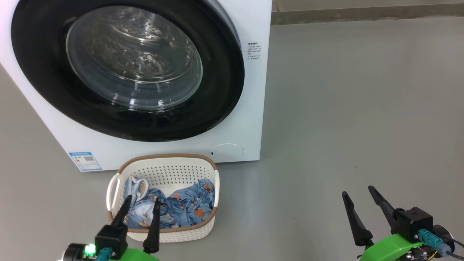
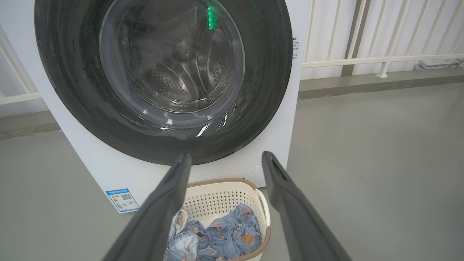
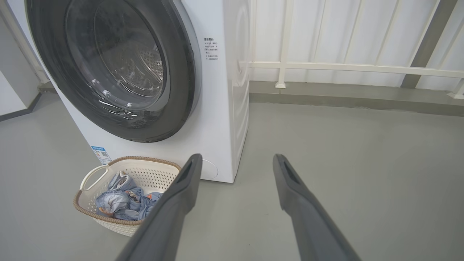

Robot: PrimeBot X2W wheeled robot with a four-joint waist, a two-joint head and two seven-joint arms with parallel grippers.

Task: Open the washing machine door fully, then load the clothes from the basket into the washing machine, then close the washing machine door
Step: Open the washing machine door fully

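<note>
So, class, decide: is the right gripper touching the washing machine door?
Apart. In the head view the right gripper sits open at the lower right, with a broad stretch of bare floor between it and the washing machine door.

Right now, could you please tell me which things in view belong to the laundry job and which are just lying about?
Job: washing machine; its door, shut; basket; clothes inside the basket; left hand and right hand, both open and empty.
Not the job: white railing behind; grey floor; blue sticker on the machine's front.
</note>
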